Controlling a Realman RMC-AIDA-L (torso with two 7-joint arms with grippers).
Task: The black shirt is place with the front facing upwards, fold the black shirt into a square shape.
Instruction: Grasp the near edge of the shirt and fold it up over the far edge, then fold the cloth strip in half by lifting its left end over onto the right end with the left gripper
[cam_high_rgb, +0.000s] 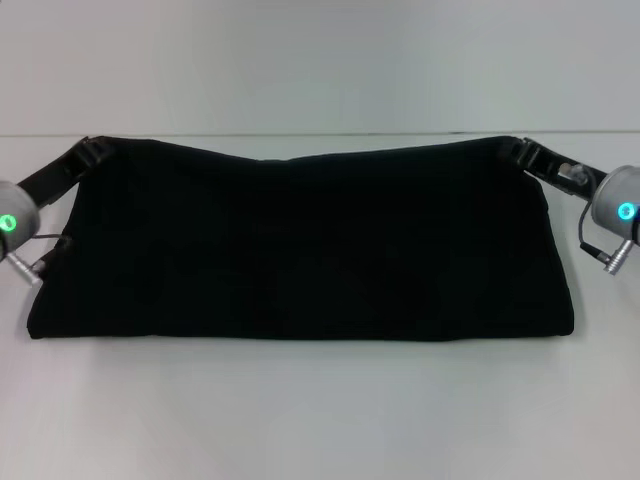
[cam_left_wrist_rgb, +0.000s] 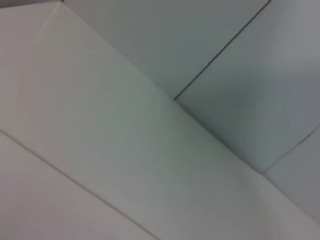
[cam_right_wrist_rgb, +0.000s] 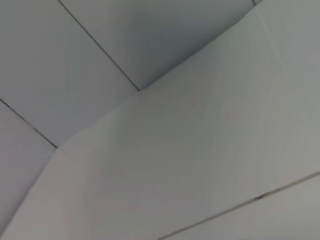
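Note:
The black shirt (cam_high_rgb: 300, 250) lies as a wide dark band across the white table (cam_high_rgb: 320, 420), with no lettering showing. Its near edge rests on the table, while its far edge sags a little in the middle between two raised corners. My left gripper (cam_high_rgb: 88, 150) is shut on the far left corner. At the far right corner, my right gripper (cam_high_rgb: 522, 150) grips the cloth the same way. Neither wrist view shows the shirt or any fingers.
The white table stretches out in front of the shirt, and a pale wall (cam_high_rgb: 320, 60) rises behind it. Both wrist views show only white panels with thin dark seams (cam_left_wrist_rgb: 220, 50) (cam_right_wrist_rgb: 100, 47).

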